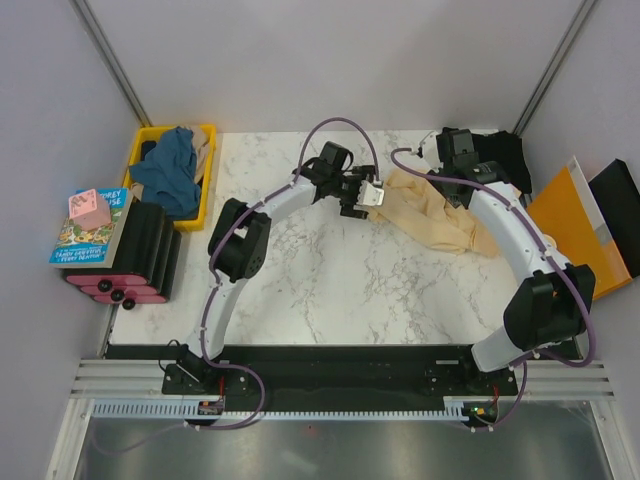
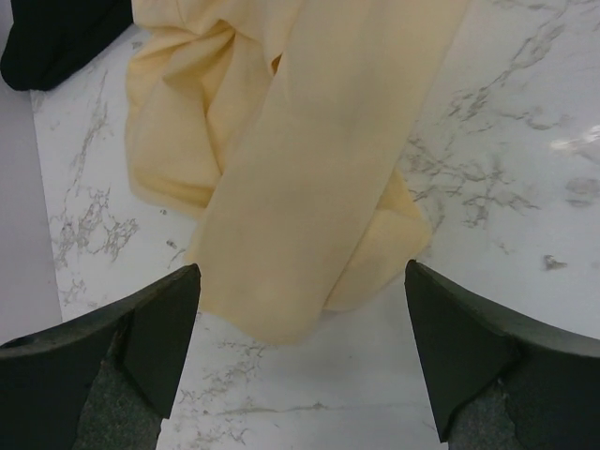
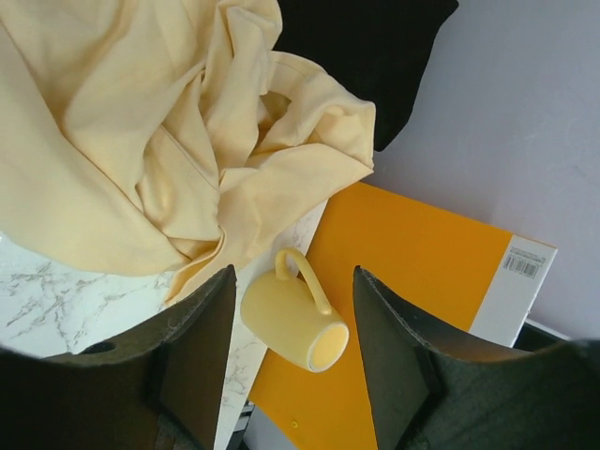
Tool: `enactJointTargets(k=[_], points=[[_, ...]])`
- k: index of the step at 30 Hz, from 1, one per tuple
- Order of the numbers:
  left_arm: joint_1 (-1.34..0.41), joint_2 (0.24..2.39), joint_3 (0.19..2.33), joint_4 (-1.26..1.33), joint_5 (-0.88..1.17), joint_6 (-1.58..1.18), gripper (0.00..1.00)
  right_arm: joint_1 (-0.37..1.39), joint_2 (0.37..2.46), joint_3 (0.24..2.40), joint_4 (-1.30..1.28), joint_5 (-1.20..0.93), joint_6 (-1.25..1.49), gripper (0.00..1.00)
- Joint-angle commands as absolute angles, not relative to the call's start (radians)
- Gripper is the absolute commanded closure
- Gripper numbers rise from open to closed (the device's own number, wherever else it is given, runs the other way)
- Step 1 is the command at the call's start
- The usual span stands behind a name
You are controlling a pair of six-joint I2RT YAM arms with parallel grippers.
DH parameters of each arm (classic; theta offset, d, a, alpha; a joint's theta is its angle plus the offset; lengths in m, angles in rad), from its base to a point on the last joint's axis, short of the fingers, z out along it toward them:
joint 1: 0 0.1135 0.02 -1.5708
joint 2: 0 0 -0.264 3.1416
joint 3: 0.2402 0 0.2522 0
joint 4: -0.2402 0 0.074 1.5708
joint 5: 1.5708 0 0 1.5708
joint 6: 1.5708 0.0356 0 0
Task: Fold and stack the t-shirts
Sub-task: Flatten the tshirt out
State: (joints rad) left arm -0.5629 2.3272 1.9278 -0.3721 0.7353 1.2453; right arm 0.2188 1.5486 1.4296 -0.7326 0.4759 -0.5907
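- A barcode label (image 3: 523, 264) sits on the white corner of the orange folder (image 3: 422, 272), ahead and right of my right gripper (image 3: 293, 272). Its digits are too small to read.
- The book (image 1: 85, 235) far off my left gripper's (image 2: 300, 356) left side has a title I cannot make out.
- The yellow crate (image 1: 207, 135), also far left, holds the teal-blue t-shirt (image 1: 170, 170).
- My right jaws stand apart and grip nothing. A yellow mug (image 3: 291, 323) stands in the gap beyond them.
- My left jaws are spread wide and hold nothing.
- The cream t-shirt (image 2: 300, 169) lies crumpled just ahead, its near edge between my left fingertips.
- The black t-shirt (image 3: 366, 47) lies beyond it, against the wall (image 3: 506, 122).
- The bare marble table (image 2: 506, 141) opens on my left gripper's near side.
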Motion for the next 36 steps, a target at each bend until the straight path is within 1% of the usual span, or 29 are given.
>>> enactJointTargets(k=[1,5,7,8,9,10,11,12,16,17,19,20,22,26,28,29,30,34,36], points=[[-0.578,2.442,2.022,-0.216,0.534,1.189,0.04,0.222,1.505,1.436,-0.718,0.410,-0.597,0.40],[-0.583,2.505,2.104,-0.183,0.466,1.198,0.05,0.224,1.483,1.393,-0.696,0.405,-0.601,0.40],[-0.586,2.516,2.108,-0.160,0.440,1.215,0.09,0.222,1.470,1.381,-0.689,0.394,-0.603,0.39],[-0.586,2.516,2.108,-0.156,0.439,1.218,0.14,0.222,1.467,1.370,-0.686,0.390,-0.603,0.39],[-0.586,2.516,2.108,-0.158,0.437,1.219,0.37,0.222,1.465,1.362,-0.683,0.388,-0.603,0.39],[-0.586,2.513,2.106,-0.160,0.437,1.220,0.49,0.222,1.465,1.358,-0.677,0.385,-0.603,0.39],[-0.586,2.507,2.103,-0.166,0.436,1.220,0.58,0.224,1.466,1.350,-0.675,0.385,-0.603,0.40],[-0.586,2.500,2.099,-0.176,0.433,1.227,0.98,0.222,1.470,1.348,-0.672,0.388,-0.600,0.40],[-0.568,2.425,2.027,-0.184,0.407,1.223,0.98,0.222,1.496,1.354,-0.667,0.391,-0.592,0.41],[-0.560,2.401,1.973,-0.187,0.399,1.223,0.98,0.222,1.499,1.358,-0.666,0.394,-0.592,0.41],[-0.539,2.310,1.909,-0.196,0.387,1.239,0.98,0.222,1.509,1.361,-0.660,0.397,-0.598,0.41],[-0.532,2.277,1.851,-0.237,0.362,1.252,0.98,0.222,1.512,1.364,-0.655,0.399,-0.600,0.41],[-0.508,2.179,1.801,-0.297,0.335,1.302,0.98,0.222,1.525,1.370,-0.652,0.403,-0.601,0.41],[-0.445,2.010,1.704,-0.489,0.336,1.341,0.98,0.224,1.549,1.382,-0.647,0.388,-0.591,0.40],[-0.414,1.930,1.691,-0.628,0.334,1.373,0.98,0.221,1.569,1.390,-0.658,0.350,-0.580,0.38],[-0.405,1.910,1.692,-0.676,0.340,1.387,0.98,0.222,1.580,1.396,-0.669,0.327,-0.577,0.38],[-0.390,1.893,1.695,-0.781,0.342,1.408,0.98,0.222,1.603,1.405,-0.681,0.304,-0.574,0.38],[-0.374,1.852,1.718,-1.015,0.351,1.440,0.98,0.222,1.670,1.474,-0.773,0.142,-0.568,0.37],[-0.370,1.861,1.724,-1.075,0.360,1.428,0.98,0.230,1.703,1.502,-0.811,0.088,-0.574,0.36]])
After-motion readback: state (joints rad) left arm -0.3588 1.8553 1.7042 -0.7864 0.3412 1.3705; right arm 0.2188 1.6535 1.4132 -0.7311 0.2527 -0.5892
